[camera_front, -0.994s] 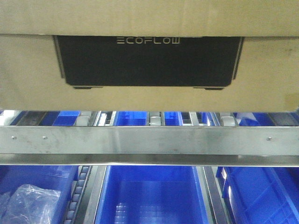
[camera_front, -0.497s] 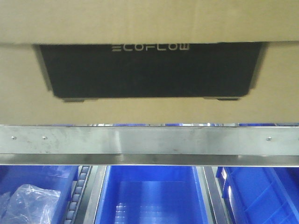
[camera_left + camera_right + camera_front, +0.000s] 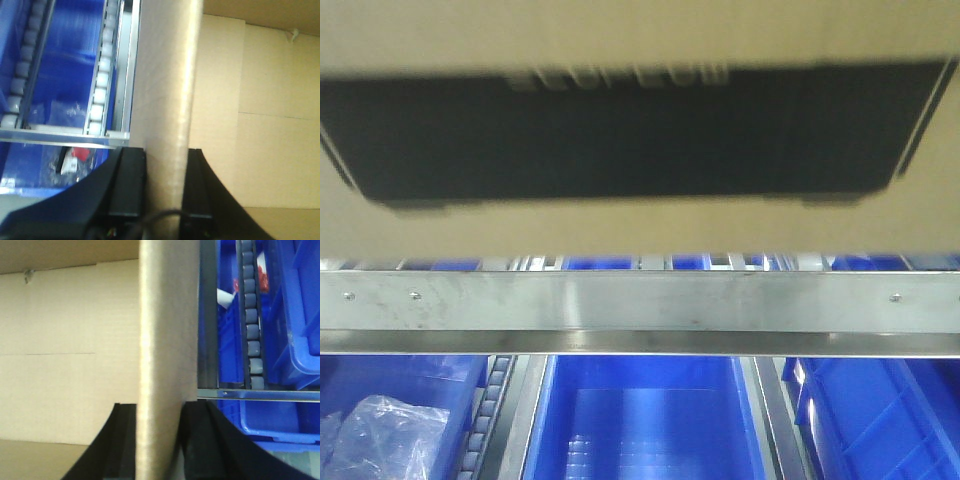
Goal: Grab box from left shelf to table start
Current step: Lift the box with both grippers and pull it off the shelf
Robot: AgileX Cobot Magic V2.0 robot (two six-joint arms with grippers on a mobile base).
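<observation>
left tool (image 3: 162,162) clamped narrow on the box (image 3: 640,225) side wall, one finger inside, one outside. right tool (image 3: 161,415) grips the opposite wall the same way. box fills the top of the front view, blurred, lower edge just above the front of the left shelf (image 3: 640,300). roller tracks (image 3: 102,85) run alongside the box. blue bins (image 3: 640,410) sit below, plastic bag (image 3: 380,440) in the left one.
</observation>
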